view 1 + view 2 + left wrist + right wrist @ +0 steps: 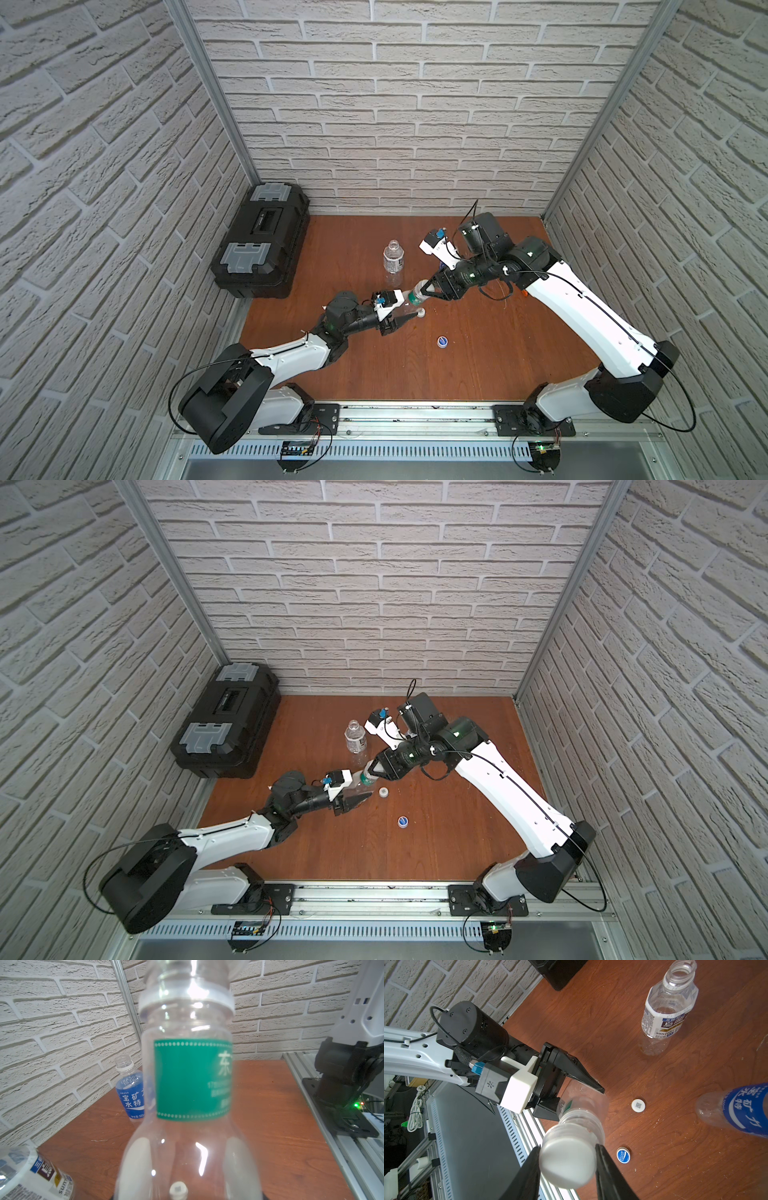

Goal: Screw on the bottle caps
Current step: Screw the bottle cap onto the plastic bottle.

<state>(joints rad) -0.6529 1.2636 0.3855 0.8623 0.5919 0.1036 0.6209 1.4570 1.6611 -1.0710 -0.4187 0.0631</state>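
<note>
A: Top views first: where is the clear plastic bottle with the green label?
B: Over the middle of the brown wooden tabletop, tilted between both arms. The left gripper is clamped on its clear body; the right gripper sits at its neck. A small white round cap and a blue round cap lie loose beside it.
A: Left wrist view?
B: The green label is in the middle of it, with a white ring around the neck.
A: Right wrist view?
B: The right gripper's jaws pinch a wide white plastic cap seated on the bottle's mouth.
</note>
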